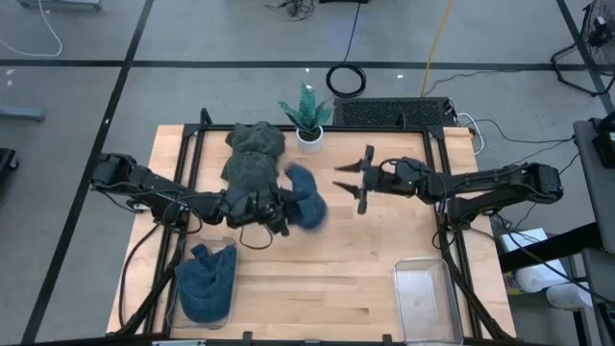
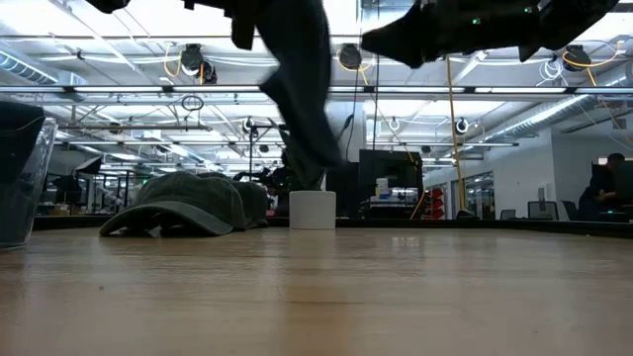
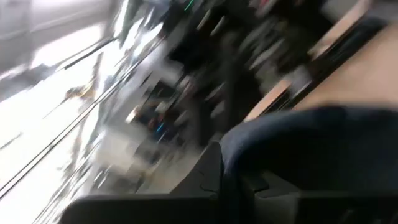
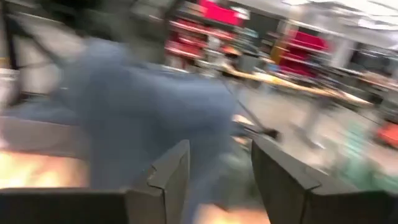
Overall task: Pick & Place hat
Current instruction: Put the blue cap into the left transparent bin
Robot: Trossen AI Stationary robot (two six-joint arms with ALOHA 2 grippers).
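Note:
A blue hat [image 1: 306,200] hangs in the air over the table's middle, and my left gripper [image 1: 281,208], reaching in from the left, is shut on it. In the low view the blue hat [image 2: 305,99] droops well above the wood. My right gripper [image 1: 338,179] stands open just right of the hat, level, fingers pointing at it without touching. Through its wrist view the blue hat [image 4: 143,106] shows beyond the open fingers. A pile of green hats [image 1: 254,154] rests on the far table. Another blue hat [image 1: 207,281] lies at the near left. My left gripper holds the blue hat by its left side [image 1: 292,204], coming level from the table's left. Blue cloth [image 3: 292,143] shows right over the fingers; blur hides which part of the hat and how many layers. The hat is lifted clear and hangs below the fingers.
A small potted plant [image 1: 308,117] in a white pot [image 2: 313,210] stands at the far middle. A clear plastic bin [image 1: 424,293] sits at the near right. Bare wood [image 1: 327,269] lies in the near middle.

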